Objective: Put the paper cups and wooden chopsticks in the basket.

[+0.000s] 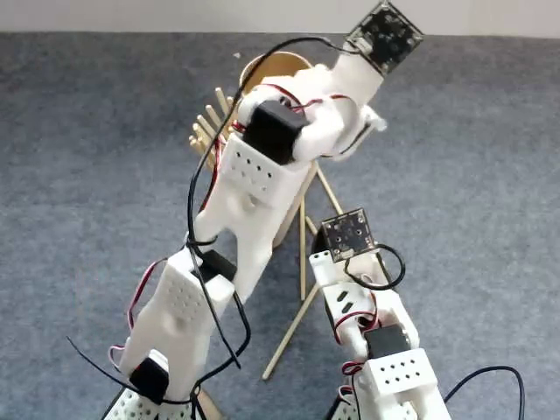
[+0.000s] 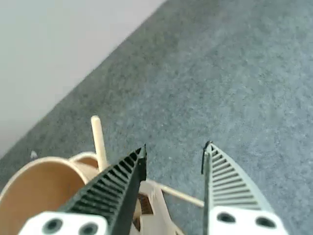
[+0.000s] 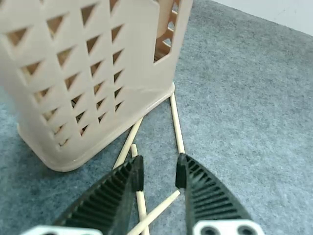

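L gripper point(image 2: 174, 149) fingers point(image 2: 115, 188) wide, empty, above paper cup point(image 2: 34, 188) at lower left, prob. already inside basket point(image 3: 98, 73). R gripper point(image 3: 159, 164) fingers narrow, empty, low over chopsticks point(image 3: 176, 122) on surface point(image 3: 244, 98); I read that as staged for a pick.

Grey carpet point(image 1: 472, 131), pale wall point(image 2: 58, 54).

Beige basket point(image 3: 98, 73) with triangle cut-out pattern, pale wooden chopsticks point(image 3: 177, 125), tan paper cup point(image 2: 34, 186), grey carpet point(image 1: 490, 131)

White plastic arms point(image 1: 254, 192) carry black servos point(image 1: 273, 129), red and black cables point(image 1: 194, 188), and ribbed black pincer fingers point(image 2: 117, 186).
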You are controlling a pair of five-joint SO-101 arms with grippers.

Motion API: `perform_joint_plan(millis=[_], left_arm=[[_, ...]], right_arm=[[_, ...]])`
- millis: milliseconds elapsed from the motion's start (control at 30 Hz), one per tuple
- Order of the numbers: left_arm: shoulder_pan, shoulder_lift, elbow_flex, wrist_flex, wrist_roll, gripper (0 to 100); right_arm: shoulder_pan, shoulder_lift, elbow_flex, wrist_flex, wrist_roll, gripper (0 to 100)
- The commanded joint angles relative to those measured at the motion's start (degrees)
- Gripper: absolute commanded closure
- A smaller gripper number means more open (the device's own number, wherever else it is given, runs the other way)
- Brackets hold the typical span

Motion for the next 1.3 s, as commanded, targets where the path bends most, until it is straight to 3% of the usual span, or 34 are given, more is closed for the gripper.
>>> perform_joint_plan(millis=[0,533,767,833,1000,1267], left_arm=[[-0.40,-0.31,0.04,-3.60,-0.88,79],[-6.46,-0.31,7.16,-13.80,-0.62,79],[-9.80,-0.31,8.75,-14.24,-0.62,79],[-9.80,-0.22,8.92,-13.98,-0.70,82],[-8.92,-0.22,8.92,-14.15,-0.88,100],[-8.66,-0.75,8.40,-14.42,-0.97,100]], right_arm=[[-0.31,-1.19,1.19,-1.01,0.62,87.5],[-1.98,-1.19,1.19,-1.01,0.62,87.5],[-1.98,-1.19,1.19,-1.01,0.62,87.5],[-1.98,-1.19,1.19,-1.01,0.62,87.5],[-1.98,-1.19,1.19,-1.01,0.62,87.5],[-2.07,-1.19,1.19,-1.01,0.62,87.5]])
